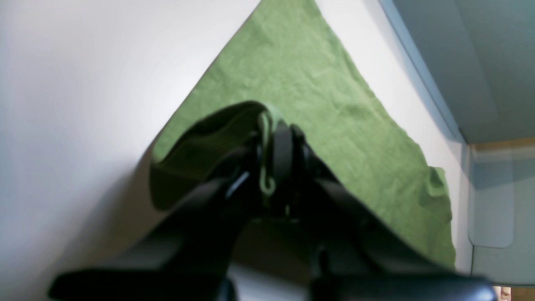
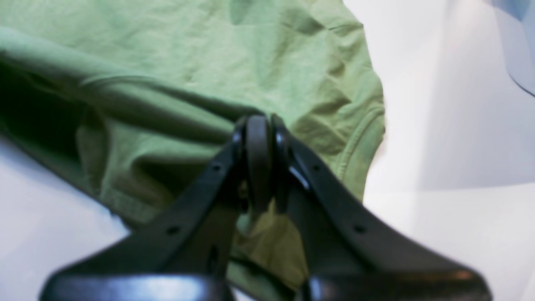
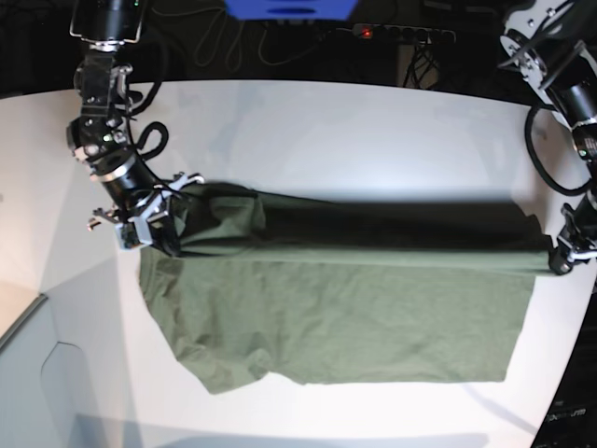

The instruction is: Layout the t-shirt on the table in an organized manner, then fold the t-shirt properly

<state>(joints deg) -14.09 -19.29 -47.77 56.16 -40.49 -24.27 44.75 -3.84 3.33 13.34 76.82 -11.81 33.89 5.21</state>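
A blue box (image 3: 289,8) and a power strip (image 3: 403,33) with dark cables (image 3: 219,42) lie beyond the far edge.

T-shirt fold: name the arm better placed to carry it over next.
Neither alone. The left claw and right claw are each shut on an end of the same lifted edge of the t-shirt, so both should probably move together across the table.

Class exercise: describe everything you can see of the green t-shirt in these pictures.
The t-shirt is olive-green, soft and wrinkled. Its near part lies flat on the white table; its far edge is lifted and folding forward. The right gripper is shut on the sleeve end, the left gripper on the hem end. One short sleeve lies near the front.
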